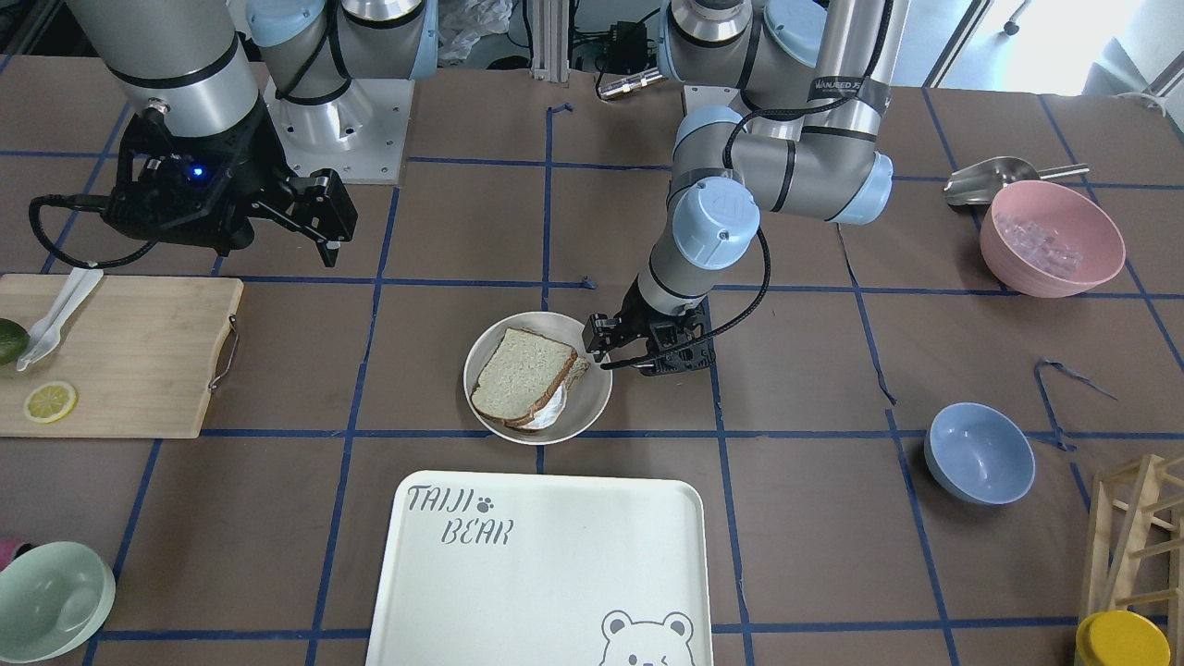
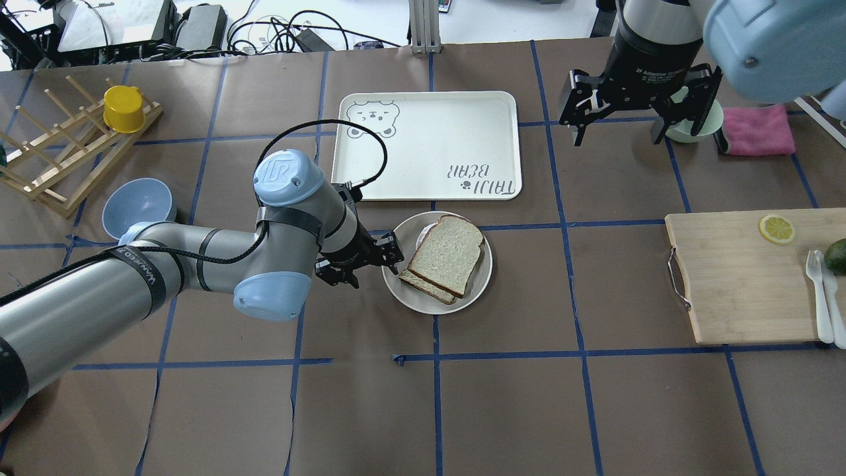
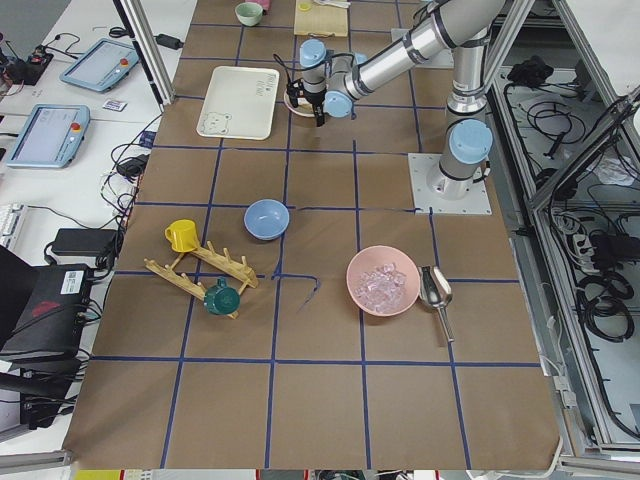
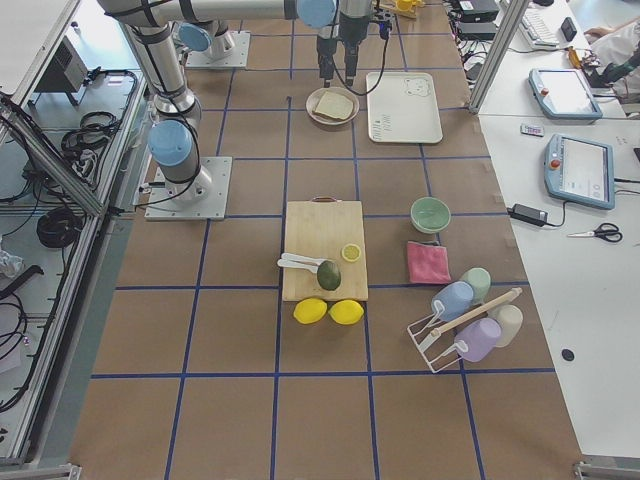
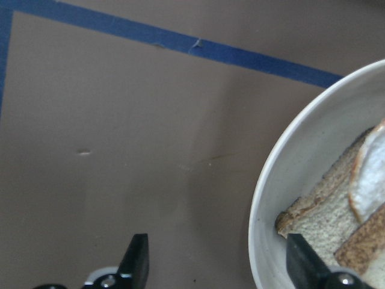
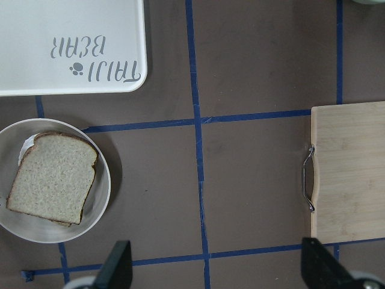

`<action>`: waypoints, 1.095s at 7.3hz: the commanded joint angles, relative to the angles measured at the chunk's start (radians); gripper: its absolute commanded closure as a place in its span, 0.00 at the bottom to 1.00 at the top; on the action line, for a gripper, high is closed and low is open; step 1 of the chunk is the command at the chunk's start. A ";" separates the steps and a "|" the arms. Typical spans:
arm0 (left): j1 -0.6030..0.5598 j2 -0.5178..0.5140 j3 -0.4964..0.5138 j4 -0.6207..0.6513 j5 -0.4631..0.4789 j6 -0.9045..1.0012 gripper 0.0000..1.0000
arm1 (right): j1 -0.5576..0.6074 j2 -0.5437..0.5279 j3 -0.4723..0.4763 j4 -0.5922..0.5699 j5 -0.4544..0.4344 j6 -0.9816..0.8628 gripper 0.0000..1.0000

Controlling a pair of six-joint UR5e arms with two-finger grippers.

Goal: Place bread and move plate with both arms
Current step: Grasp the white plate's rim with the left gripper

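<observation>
The plate sits on the brown counter, just beside the near edge of the big tray. The bread lies flat on the plate, stacked on a second slice that peeks out along one side, with something white showing between the two.

The left fingers are spread apart and grip nothing. They are down at the plate's edge, on the side away from the cutting board. In the wrist view the plate's rim runs up between them: one finger hangs over the inside of the plate, close to the corner of the lower slice, and the other is over bare counter outside the plate. Whether either finger touches the rim cannot be told. The bread itself lies beyond the fingers, toward the plate's middle, apart from both.

The right fingers are also wide open and empty, raised high and well apart from the plate, off toward the cutting board's side.
</observation>
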 commanded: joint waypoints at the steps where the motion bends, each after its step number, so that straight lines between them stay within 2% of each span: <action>1: -0.005 -0.033 0.001 0.033 -0.005 -0.018 0.41 | 0.001 0.000 0.001 0.001 -0.002 -0.007 0.00; 2: -0.005 -0.037 0.001 0.041 -0.005 -0.018 0.60 | 0.001 0.003 0.004 0.002 -0.002 -0.010 0.00; 3: -0.005 -0.039 0.001 0.041 -0.006 -0.018 0.85 | 0.003 0.001 0.002 0.001 -0.002 -0.007 0.00; 4: -0.005 -0.033 0.001 0.044 -0.007 -0.016 1.00 | 0.001 0.001 0.002 0.001 -0.002 -0.005 0.00; 8: 0.009 0.010 0.004 0.050 -0.010 0.003 1.00 | 0.001 0.000 0.002 -0.001 -0.002 -0.001 0.00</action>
